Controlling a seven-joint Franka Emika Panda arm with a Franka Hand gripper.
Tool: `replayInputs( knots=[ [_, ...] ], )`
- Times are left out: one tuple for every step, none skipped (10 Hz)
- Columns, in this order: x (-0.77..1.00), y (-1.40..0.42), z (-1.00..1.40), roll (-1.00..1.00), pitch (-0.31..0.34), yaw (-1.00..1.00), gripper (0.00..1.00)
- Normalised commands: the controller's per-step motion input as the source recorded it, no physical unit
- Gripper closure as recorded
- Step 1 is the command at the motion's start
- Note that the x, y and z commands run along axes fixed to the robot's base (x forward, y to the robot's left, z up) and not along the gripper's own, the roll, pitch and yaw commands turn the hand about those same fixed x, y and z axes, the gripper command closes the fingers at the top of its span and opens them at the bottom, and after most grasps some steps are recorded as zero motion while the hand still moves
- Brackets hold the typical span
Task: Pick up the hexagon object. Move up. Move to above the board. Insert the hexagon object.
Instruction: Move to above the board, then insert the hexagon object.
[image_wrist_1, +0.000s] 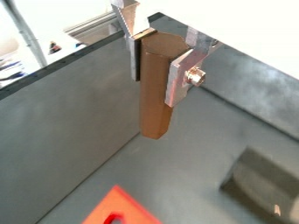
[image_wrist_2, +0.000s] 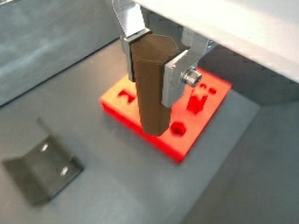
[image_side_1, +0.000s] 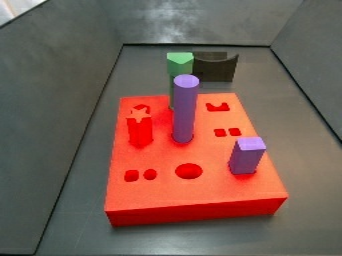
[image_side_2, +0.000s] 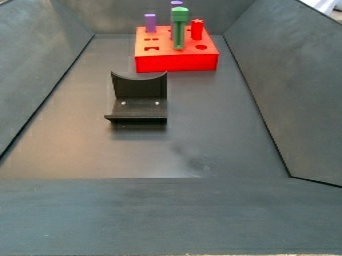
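Observation:
In both wrist views my gripper (image_wrist_1: 155, 86) (image_wrist_2: 152, 83) is shut on the hexagon object (image_wrist_1: 156, 109) (image_wrist_2: 149, 105), a tall brown prism bar held upright near its top between the silver fingers. In a wrist view its lower end hangs over the red board (image_wrist_2: 176, 147), apart from it. The board also shows in a wrist view (image_wrist_1: 117, 208) and in both side views (image_side_1: 201, 197) (image_side_2: 167, 62). The gripper and the bar are out of both side views.
A tall purple cylinder (image_side_1: 185, 108), a small purple block (image_side_1: 246, 155) and a red piece (image_side_1: 138, 130) stand on the board. A green prism (image_side_1: 179, 61) is at its far edge. The fixture (image_side_2: 136, 100) (image_wrist_2: 41, 164) (image_wrist_1: 263, 179) stands on the floor. Dark walls enclose the floor.

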Motion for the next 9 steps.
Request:
replayInputs(
  knots=[
    [0.41, -1.00, 0.21, -0.02, 0.119, 0.00, 1.00],
    [0.42, -1.00, 0.21, 0.01, 0.125, 0.01, 1.00],
    [0.44, -1.00, 0.22, 0.01, 0.129, 0.01, 1.00],
    [0.46, -0.94, 0.21, 0.02, 0.133, 0.00, 1.00],
    [0.39, -0.76, 0.17, 0.02, 0.131, 0.00, 1.00],
    [0.24, -0.41, 0.09, 0.05, 0.125, 0.01, 1.00],
    [0.15, -0.21, 0.06, 0.06, 0.103, 0.01, 1.00],
    [-0.07, 0.00, 0.00, 0.00, 0.000, 0.00, 1.00],
    [-0.35, 0.04, -0.14, 0.00, -0.026, 0.00, 1.00]
  ],
)
